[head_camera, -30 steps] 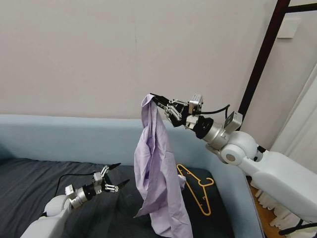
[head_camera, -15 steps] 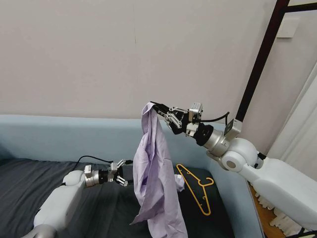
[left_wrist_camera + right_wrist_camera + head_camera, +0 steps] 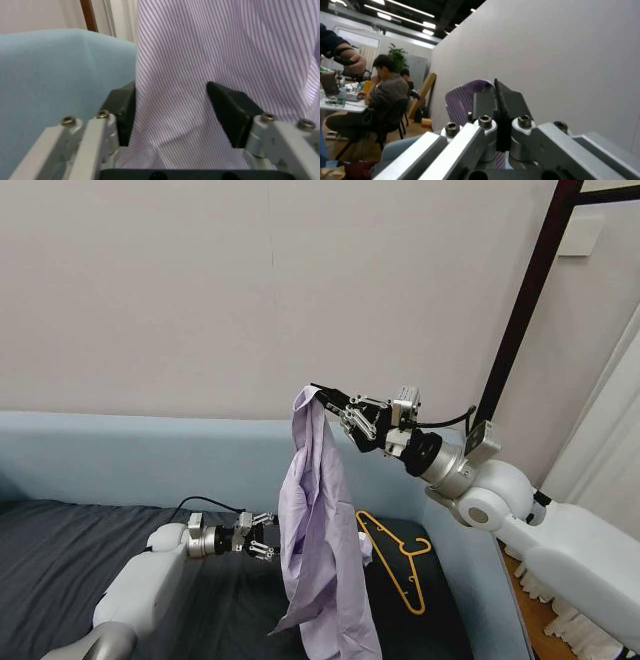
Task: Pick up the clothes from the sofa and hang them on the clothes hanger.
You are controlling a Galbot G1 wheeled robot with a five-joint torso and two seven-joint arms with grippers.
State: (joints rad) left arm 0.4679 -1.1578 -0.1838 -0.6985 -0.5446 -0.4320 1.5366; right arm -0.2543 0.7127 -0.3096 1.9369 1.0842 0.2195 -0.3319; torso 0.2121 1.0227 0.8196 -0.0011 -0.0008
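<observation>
Your right gripper (image 3: 323, 396) pinched shut on shirt (image 3: 320, 530) top; shirt hangs long axis vertical. Your left gripper (image 3: 270, 537) at mid-height, jaws wide, cloth between pads (image 3: 227, 108).

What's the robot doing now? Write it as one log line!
right gripper: shut on purple shirt, held up over sofa | left gripper: open around hanging cloth | yellow hanger: lying on sofa
</observation>
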